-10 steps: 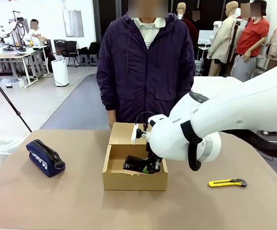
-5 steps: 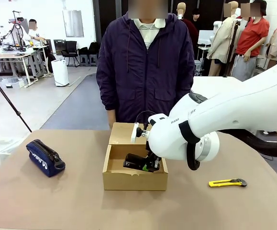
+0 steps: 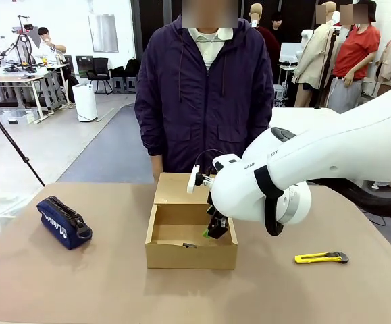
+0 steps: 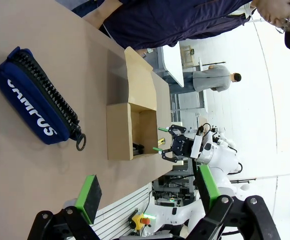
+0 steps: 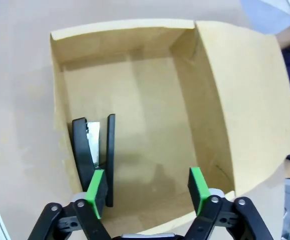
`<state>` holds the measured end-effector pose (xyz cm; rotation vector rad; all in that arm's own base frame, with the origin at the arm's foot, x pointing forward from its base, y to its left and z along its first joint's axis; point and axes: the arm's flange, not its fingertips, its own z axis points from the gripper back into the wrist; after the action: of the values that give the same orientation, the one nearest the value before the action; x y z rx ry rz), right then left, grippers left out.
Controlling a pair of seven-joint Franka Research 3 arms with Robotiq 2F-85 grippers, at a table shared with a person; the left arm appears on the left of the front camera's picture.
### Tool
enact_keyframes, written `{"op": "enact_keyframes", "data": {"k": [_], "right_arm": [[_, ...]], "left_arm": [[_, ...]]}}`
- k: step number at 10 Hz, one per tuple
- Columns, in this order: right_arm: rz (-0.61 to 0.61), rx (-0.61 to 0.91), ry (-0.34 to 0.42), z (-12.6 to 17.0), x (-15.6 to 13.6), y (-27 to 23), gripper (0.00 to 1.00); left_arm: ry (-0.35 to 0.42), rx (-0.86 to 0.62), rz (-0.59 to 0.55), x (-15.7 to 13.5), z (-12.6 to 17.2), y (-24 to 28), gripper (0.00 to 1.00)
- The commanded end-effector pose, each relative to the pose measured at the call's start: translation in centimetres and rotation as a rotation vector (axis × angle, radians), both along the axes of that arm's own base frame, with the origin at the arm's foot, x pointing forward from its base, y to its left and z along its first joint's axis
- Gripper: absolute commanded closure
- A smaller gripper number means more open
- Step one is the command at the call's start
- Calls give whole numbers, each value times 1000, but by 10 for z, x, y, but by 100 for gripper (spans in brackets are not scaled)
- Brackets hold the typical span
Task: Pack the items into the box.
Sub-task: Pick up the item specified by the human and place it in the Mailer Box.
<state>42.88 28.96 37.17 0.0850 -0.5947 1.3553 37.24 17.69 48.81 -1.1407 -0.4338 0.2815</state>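
Now the jaws of the right gripper are held spread and empty above the cardboard box, where the black stapler-like gadget lies along one wall. The yellow utility knife is left on the tabletop — right of the box, long axis crosswise, nearer that arm; the left gripper jaws are spread too.

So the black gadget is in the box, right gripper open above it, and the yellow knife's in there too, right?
No: the yellow knife lies on the table, right of the box, per the front view. The black gadget is inside, the right gripper open above it.
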Motion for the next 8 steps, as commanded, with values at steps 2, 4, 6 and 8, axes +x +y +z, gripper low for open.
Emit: {"op": "enact_keyframes", "data": {"k": [2,4,6,8], "right_arm": [[-60,61,-51,25,-5,-7,0],[-99,75,22,69,-29,-22,0],[-259,131,254,125,-57,-69,0],[-491,249,570,174,-82,-160,0]], "left_arm": [[-9,6,-16,-2,1,2,0],[-9,6,-16,-2,1,2,0],[-9,6,-16,-2,1,2,0],[-9,6,-16,-2,1,2,0]]}}
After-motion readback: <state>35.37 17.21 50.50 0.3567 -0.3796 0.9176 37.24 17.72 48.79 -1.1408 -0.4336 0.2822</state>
